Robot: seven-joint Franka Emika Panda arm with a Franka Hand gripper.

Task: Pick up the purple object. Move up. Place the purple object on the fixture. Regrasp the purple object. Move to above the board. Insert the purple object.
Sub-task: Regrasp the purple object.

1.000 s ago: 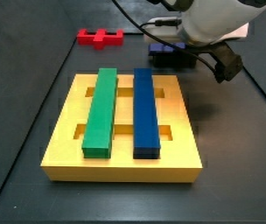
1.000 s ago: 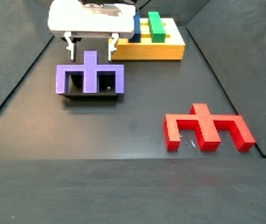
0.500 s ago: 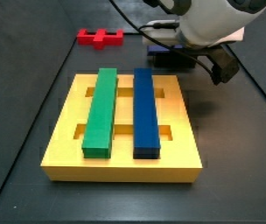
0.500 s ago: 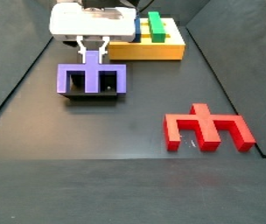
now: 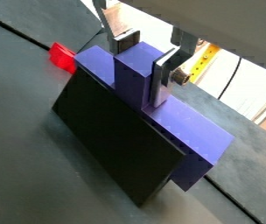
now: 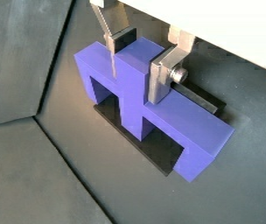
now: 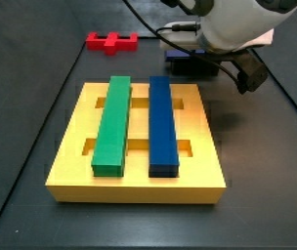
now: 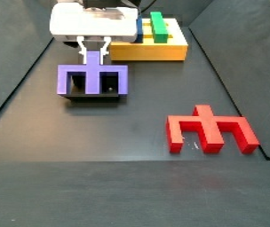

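Down on the fixture [image 8: 92,96], the gripper [image 8: 93,53] has closed since a second ago and now sits unchanged from the last half-second, its silver fingers [image 6: 164,73] straddling the raised centre tab of the purple object [image 6: 147,103]. Both wrist views show the plates against the tab's sides, gripper [image 5: 145,63] clamped on it. The piece is matte purple, bridge-shaped, standing upright in the black holder, legs down. The red block [image 8: 210,129] lies well apart; the yellow board [image 7: 138,146] carries its green and blue bars.
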